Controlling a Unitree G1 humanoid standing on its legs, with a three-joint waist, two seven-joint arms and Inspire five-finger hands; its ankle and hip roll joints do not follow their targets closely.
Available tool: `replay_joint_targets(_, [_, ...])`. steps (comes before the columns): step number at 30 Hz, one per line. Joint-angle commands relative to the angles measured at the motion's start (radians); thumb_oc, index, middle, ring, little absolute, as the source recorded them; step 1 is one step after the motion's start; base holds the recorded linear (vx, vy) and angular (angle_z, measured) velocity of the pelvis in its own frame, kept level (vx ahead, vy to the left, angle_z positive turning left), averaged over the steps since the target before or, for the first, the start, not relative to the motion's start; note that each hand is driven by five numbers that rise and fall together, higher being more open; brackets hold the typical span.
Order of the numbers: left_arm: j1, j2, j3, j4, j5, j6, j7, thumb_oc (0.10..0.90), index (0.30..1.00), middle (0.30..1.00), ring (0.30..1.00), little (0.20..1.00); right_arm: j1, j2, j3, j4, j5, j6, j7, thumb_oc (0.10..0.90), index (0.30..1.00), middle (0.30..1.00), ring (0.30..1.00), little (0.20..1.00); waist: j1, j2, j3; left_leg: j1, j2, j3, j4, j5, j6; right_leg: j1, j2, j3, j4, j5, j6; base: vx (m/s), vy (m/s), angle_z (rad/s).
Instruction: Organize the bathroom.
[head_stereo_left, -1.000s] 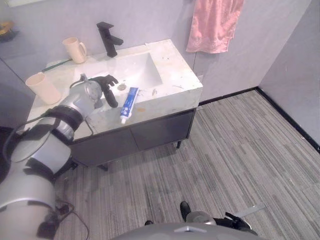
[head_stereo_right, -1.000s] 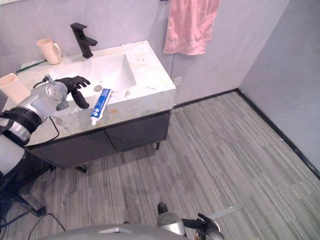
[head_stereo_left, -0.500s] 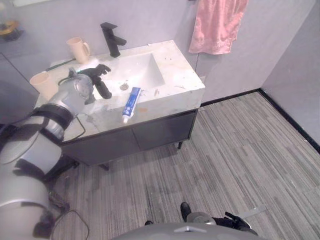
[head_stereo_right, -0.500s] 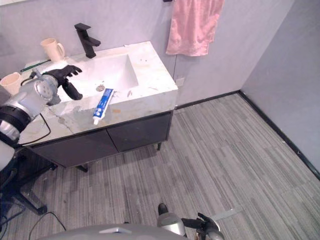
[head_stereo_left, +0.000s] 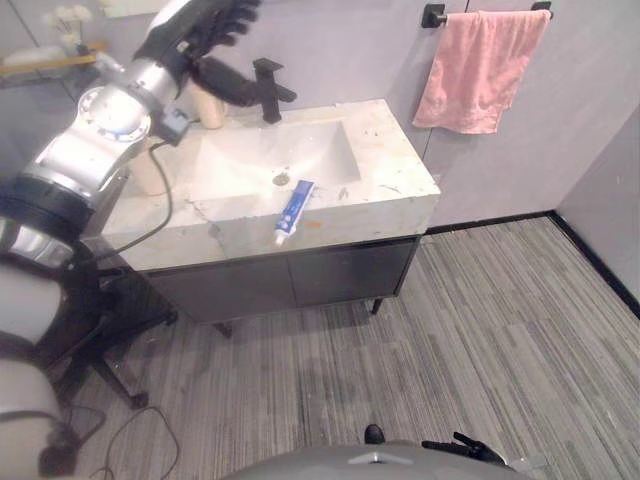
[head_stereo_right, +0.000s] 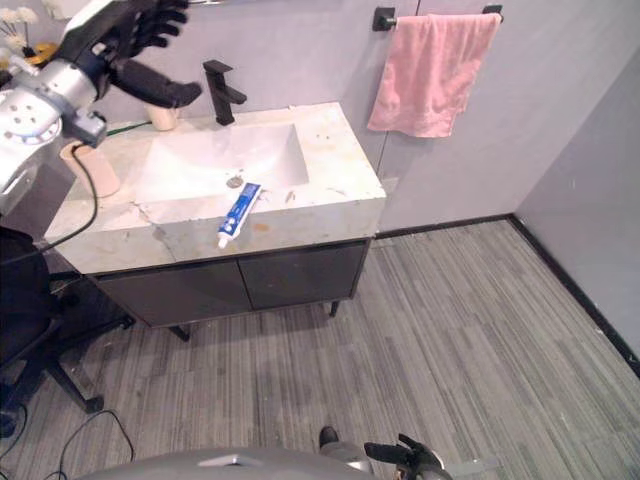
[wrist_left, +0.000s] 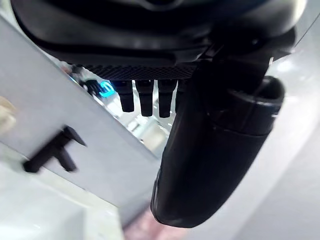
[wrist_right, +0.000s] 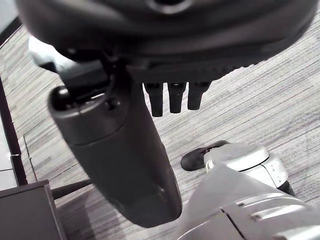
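Up went our left hand (head_stereo_left: 215, 25) from beside the toothpaste (head_stereo_left: 293, 208) — fingers apart, holding nothing. We left the toothpaste flat by the sink (head_stereo_left: 265, 160) — not tidied yet. Right hand (wrist_right: 120, 150) hangs loose, empty.

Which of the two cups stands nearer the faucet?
The handled cup at the counter's back, just beside the black faucet; the plain cup stands farther off, at the counter's left edge.

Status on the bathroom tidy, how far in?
Early. Looks done: the pink towel hangs on its bar. In hand: nothing; the left hand is open, raised above the counter near the black faucet, and the right hand is open, low over the floor. Left: the toothpaste tube lies loose at the sink's front edge, and two cups stand on the counter.
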Motion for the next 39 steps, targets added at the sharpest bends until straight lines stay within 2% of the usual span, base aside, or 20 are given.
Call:
replay_joint_targets(1, [-0.109,0.006,0.141,-0.053,-0.251,0.031,-0.078,0.800,0.900,0.900,0.900,0.900,-0.032,-0.068,-0.039,0.054,-0.020,-0.013,0.012,0.800,0.900,0.900,0.900,0.900,-0.008,0.028,-0.033,-0.004,-0.055,0.003,0.018,-0.023,0.054,0.046,0.033,-0.024,0.050,-0.094,0.001,-0.01,0.009,0.03])
replay_joint_targets(3, [-0.038,-0.038,0.184,-0.136,-0.286,0.043,-0.054,0.800,0.900,0.900,0.900,0.900,-0.036,-0.067,-0.044,0.059,-0.034,-0.009,0.017,0.800,0.900,0.900,0.900,0.900,-0.006,0.024,-0.032,-0.002,-0.054,0.000,0.017,-0.021,0.052,0.048,0.034,-0.025,0.049,-0.094,0.000,0.00,0.000,0.00])
replay_joint_targets(6, [0.046,-0.105,0.246,-0.224,-0.259,0.039,-0.009,0.800,0.900,0.900,0.900,0.900,-0.035,-0.057,-0.035,0.051,-0.035,-0.001,0.008,0.800,0.900,0.900,0.900,0.900,-0.005,0.017,-0.032,-0.008,-0.053,-0.002,0.020,-0.013,0.051,0.044,0.035,-0.027,0.052,-0.088,-0.002,-0.03,0.001,0.01])
replay_joint_targets(7, [0.092,-0.149,0.288,-0.257,-0.212,0.032,-0.013,0.800,0.900,0.900,0.900,0.900,-0.032,-0.048,-0.028,0.042,-0.036,0.005,-0.001,0.800,0.900,0.900,0.900,0.900,-0.005,0.011,-0.033,-0.010,-0.052,-0.003,0.019,-0.012,0.050,0.042,0.035,-0.029,0.052,-0.088,-0.003,-0.04,0.003,-0.01])
replay_joint_targets(10, [0.148,-0.201,0.331,-0.331,-0.206,0.053,-0.022,0.800,0.900,0.900,0.900,0.900,-0.028,-0.036,-0.022,0.037,-0.036,0.005,-0.011,0.800,0.900,0.900,0.900,0.900,-0.003,0.004,-0.032,-0.005,-0.050,-0.007,0.017,-0.015,0.049,0.046,0.034,-0.034,0.053,-0.093,-0.002,0.00,0.000,0.00])
replay_joint_targets(11, [0.193,-0.247,0.357,-0.380,-0.178,0.066,-0.066,0.800,0.900,0.900,0.900,0.900,-0.027,-0.025,-0.019,0.028,-0.032,0.009,-0.021,0.800,0.900,0.900,0.900,0.900,-0.001,-0.003,-0.029,-0.014,-0.048,-0.007,0.020,-0.010,0.049,0.038,0.033,-0.037,0.058,-0.087,-0.005,0.00,0.000,0.00])
replay_joint_targets(13, [0.244,-0.305,0.374,-0.450,-0.192,0.122,-0.092,0.800,0.900,0.900,0.900,0.900,-0.027,-0.017,-0.010,0.018,-0.022,0.013,-0.032,0.800,0.900,0.900,0.900,0.900,0.002,-0.010,-0.026,-0.016,-0.047,-0.009,0.021,-0.009,0.052,0.034,0.032,-0.042,0.061,-0.086,-0.007,-0.03,-0.005,0.00])
replay_joint_targets(14, [0.254,-0.315,0.372,-0.457,-0.190,0.126,-0.099,0.800,0.900,0.900,0.900,0.900,-0.027,-0.015,-0.009,0.017,-0.018,0.014,-0.035,0.800,0.900,0.900,0.900,0.900,0.002,-0.010,-0.025,-0.010,-0.047,-0.011,0.018,-0.015,0.052,0.040,0.032,-0.043,0.059,-0.092,-0.006,0.00,0.000,0.00])
replay_joint_targets(15, [0.290,-0.360,0.363,-0.491,-0.227,0.185,-0.125,0.800,0.900,0.900,0.900,0.900,-0.030,-0.004,0.001,0.008,-0.005,0.016,-0.048,0.800,0.900,0.900,0.900,0.900,0.004,-0.015,-0.022,-0.017,-0.045,-0.009,0.021,-0.008,0.053,0.032,0.031,-0.047,0.062,-0.084,-0.009,0.00,-0.011,0.04])
replay_joint_targets(18, [0.345,-0.419,0.338,-0.513,-0.204,0.260,-0.152,0.800,0.900,0.900,0.900,0.900,-0.033,0.008,0.008,-0.002,0.006,0.014,-0.064,0.800,0.900,0.900,0.900,0.900,0.004,-0.016,-0.015,-0.012,-0.046,-0.013,0.017,-0.011,0.055,0.038,0.031,-0.051,0.058,-0.085,-0.009,-0.01,-0.011,0.07])
replay_joint_targets(20, [0.378,-0.455,0.313,-0.491,-0.154,0.280,-0.151,0.800,0.900,0.900,0.900,0.900,-0.034,0.016,0.013,-0.010,0.008,0.014,-0.077,0.800,0.900,0.900,0.900,0.900,0.002,-0.017,-0.014,-0.012,-0.047,-0.013,0.016,-0.011,0.056,0.038,0.031,-0.052,0.054,-0.081,-0.007,0.00,0.000,0.00])
replay_joint_targets(29, [0.513,-0.533,0.245,-0.422,-0.127,0.406,-0.167,0.800,0.900,0.900,0.900,0.900,-0.030,0.012,0.015,-0.018,-0.003,0.022,-0.081,0.800,0.900,0.900,0.900,0.900,0.000,-0.015,-0.002,-0.017,-0.050,-0.009,0.019,-0.011,0.059,0.035,0.027,-0.053,0.045,-0.072,-0.003,0.00,0.000,0.00])
replay_joint_targets(33, [0.547,-0.537,0.248,-0.402,0.002,0.384,-0.084,0.800,0.900,0.900,0.900,0.900,-0.022,0.012,0.014,-0.029,0.009,0.011,-0.081,0.800,0.900,0.900,0.900,0.900,0.002,-0.017,0.000,-0.019,-0.052,-0.010,0.016,-0.012,0.064,0.033,0.027,-0.052,0.040,-0.068,-0.001,0.00,0.000,0.00])
replay_joint_targets(39, [0.572,-0.534,0.269,-0.356,0.063,0.363,-0.022,0.800,0.900,0.900,0.900,0.900,-0.009,0.013,0.012,-0.035,0.006,0.009,-0.076,0.800,0.900,0.900,0.900,0.900,0.000,-0.022,0.000,-0.018,-0.053,-0.007,0.012,-0.011,0.065,0.034,0.028,-0.049,0.034,-0.063,0.002,0.01,0.001,0.00])
